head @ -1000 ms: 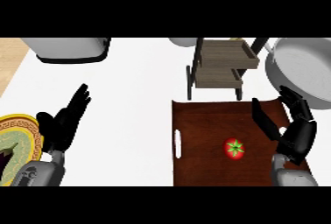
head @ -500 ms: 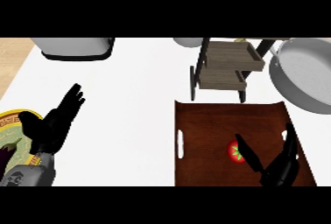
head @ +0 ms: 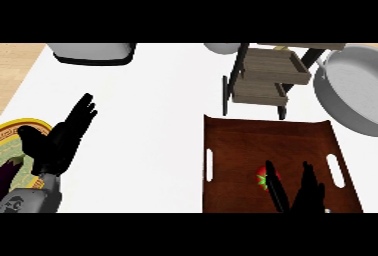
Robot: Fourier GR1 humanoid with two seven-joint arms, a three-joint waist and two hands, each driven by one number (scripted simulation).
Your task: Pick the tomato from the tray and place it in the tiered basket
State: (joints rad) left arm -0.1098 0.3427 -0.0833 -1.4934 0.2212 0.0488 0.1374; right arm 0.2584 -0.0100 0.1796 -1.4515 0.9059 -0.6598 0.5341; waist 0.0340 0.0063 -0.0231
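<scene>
At lower right, on the tray, the tomato shows partly under our right hand, fingers apart, not yet clamped; closing off-centre, we might knock it sideways.

Bright, even light; the white counter looks flat and pale, the brown tray dark
</scene>
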